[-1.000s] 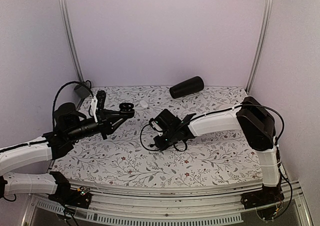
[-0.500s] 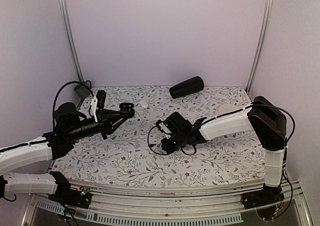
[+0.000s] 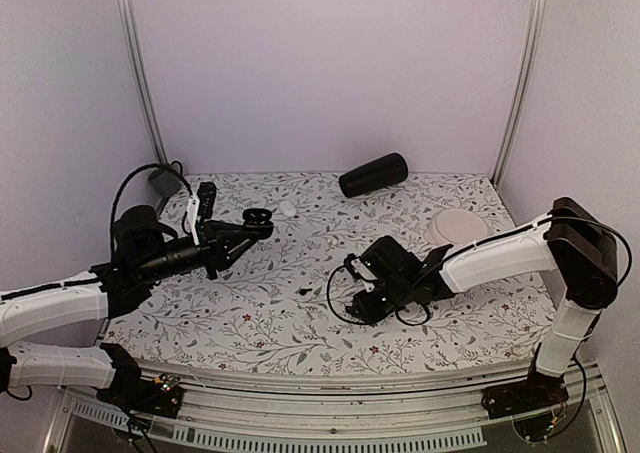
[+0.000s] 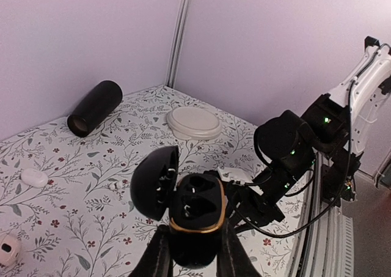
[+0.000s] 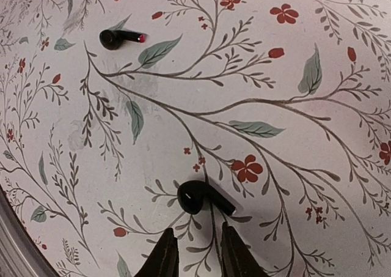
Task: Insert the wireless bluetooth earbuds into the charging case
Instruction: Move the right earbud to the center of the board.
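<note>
**Operator:** What is under my right side?

**Spotter:** Your right gripper (image 5: 195, 252) points down at the floral tablecloth (image 5: 293, 136), its jaws a narrow gap apart and gripping nothing. One earbud (image 5: 200, 197) lies on the cloth just beyond your fingertips. The second earbud (image 5: 120, 38) lies farther out on the cloth, well apart from the first.

**Operator:** And my left?

**Spotter:** Your left gripper (image 4: 195, 255) is clamped on the base of the charging case (image 4: 195, 219) and holds it above the table. Its lid (image 4: 153, 182) is swung open to one side, and the two sockets face up. Beyond the case you can see your right arm (image 4: 287, 148) low over the cloth. Past that sits a round white dish (image 4: 194, 123), and a black cylinder (image 4: 95, 107) lies on its side near the back wall.
</note>
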Motion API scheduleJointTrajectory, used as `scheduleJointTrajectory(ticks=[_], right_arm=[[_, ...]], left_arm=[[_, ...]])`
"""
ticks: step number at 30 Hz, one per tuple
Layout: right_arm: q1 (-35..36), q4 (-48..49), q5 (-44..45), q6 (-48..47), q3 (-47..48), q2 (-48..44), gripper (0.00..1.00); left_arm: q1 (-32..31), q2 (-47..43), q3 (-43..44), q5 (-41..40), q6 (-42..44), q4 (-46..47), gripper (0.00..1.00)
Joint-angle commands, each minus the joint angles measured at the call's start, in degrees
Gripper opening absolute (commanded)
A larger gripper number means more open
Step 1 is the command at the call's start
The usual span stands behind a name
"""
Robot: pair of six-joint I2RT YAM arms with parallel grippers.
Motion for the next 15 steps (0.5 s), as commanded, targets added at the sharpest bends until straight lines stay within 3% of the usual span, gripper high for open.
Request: scheduleJointTrajectory(ticks=[1, 6, 8, 15], right_arm=[[-0.3, -2.0, -0.8, 5.4, -0.2, -5.5, 0.28], [-0.1, -2.5, -4.8, 13.0, -1.1, -6.9, 0.29], [-0.1, -0.3, -8.1, 16.4, -2.4, -7.0, 0.35], [-0.7, 4.0, -10.4, 20.8, -3.9, -3.4, 0.38]], left_arm=[[0.7, 0.5, 1.5, 0.7, -0.5, 2.0, 0.00], [0.7, 0.4, 2.1, 0.8, 0.1, 1.3, 0.00], [0.7, 0.4, 2.6, 0.8, 0.4, 0.7, 0.00], [0.7, -0.1, 3.0, 1.0, 0.5, 0.3, 0.00]])
